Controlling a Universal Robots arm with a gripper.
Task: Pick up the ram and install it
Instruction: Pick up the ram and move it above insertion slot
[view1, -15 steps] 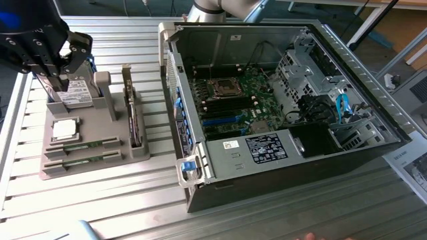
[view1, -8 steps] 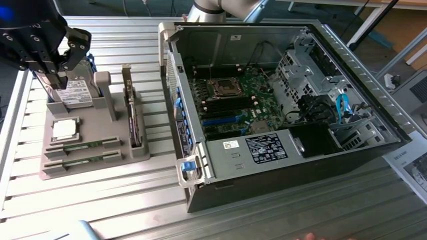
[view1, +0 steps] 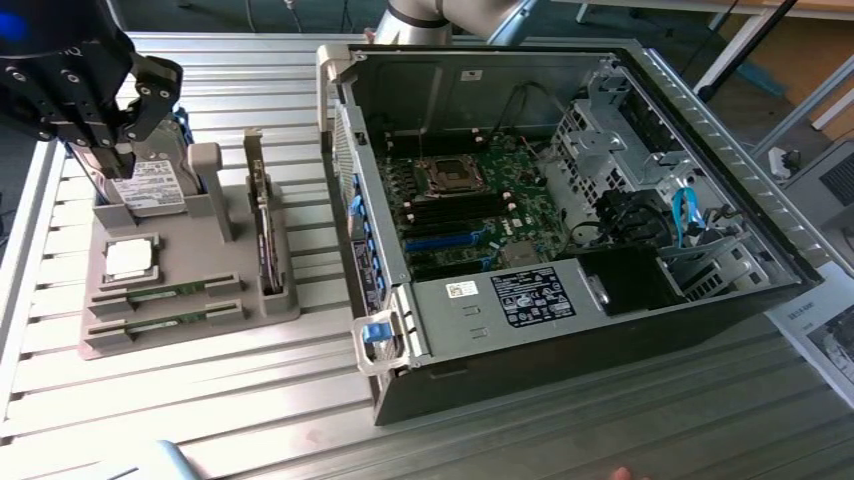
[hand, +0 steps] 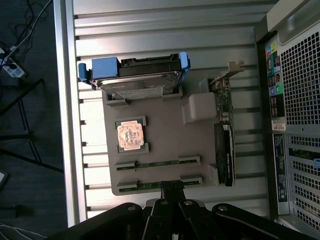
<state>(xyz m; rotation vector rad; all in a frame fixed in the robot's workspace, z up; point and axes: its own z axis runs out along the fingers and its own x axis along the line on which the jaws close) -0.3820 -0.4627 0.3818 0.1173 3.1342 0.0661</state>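
My gripper (view1: 114, 140) hangs raised over the grey tray (view1: 220, 270) on the slatted metal table (view1: 200, 400). My fingers (hand: 172, 192) are pressed together with no gap between them and nothing caught in them. The ram (view1: 167, 322) stands on edge in the tray's outermost slot, at the end farthest from the hard drive (view1: 150, 185), and I am not touching it. In the exterior view I show up high at the hard-drive end of the tray, well apart from that stick. From the wrist view, my gripper (hand: 172, 189) has its closed tips showing in front of the ram (hand: 147, 187), crossing it partway along its green length. A second ram stick (view1: 167, 293) sits in the neighbouring slot, parallel to the first and just beside it; the wrist view shows it (hand: 157, 163) between the ram and the processor chip (hand: 131, 136). The processor chip (view1: 130, 258) rests in its square pocket between the sticks and the hard drive (hand: 135, 82), which stands on edge in a blue-handled carrier. An expansion card (view1: 271, 240) stands on edge along the side of the tray (hand: 165, 135) nearest the computer case (view1: 534, 370). The case lies open on the exterior view's right, its motherboard (view1: 494, 200) exposed.
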